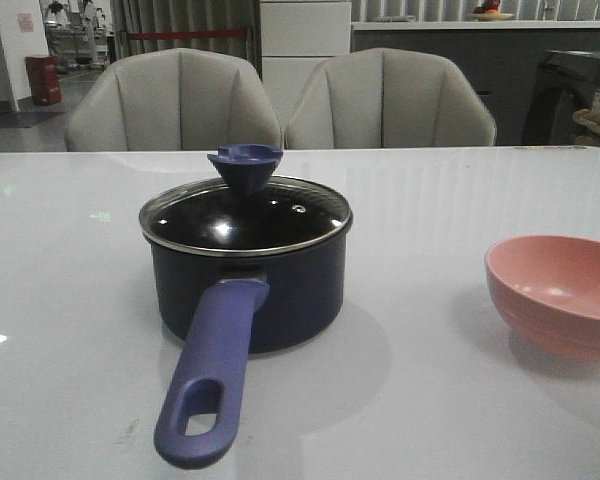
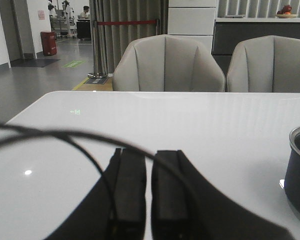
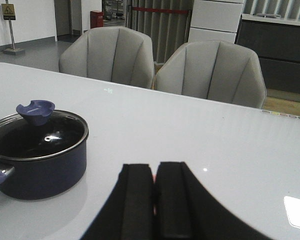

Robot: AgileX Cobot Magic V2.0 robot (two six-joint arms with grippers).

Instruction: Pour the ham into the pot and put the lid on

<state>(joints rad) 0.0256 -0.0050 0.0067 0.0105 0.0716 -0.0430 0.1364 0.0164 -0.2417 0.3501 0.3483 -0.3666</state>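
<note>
The pot, a dark navy round saucepan with a long purple-blue handle, stands mid-table with the clear glass, steel-rimmed lid seated on it. No ham shows; the salmon-pink bowl looks empty. The glass is likely slippery and breakable, so its funnel knob is the hold. Left gripper and right gripper have fingers together, holding nothing.
</note>
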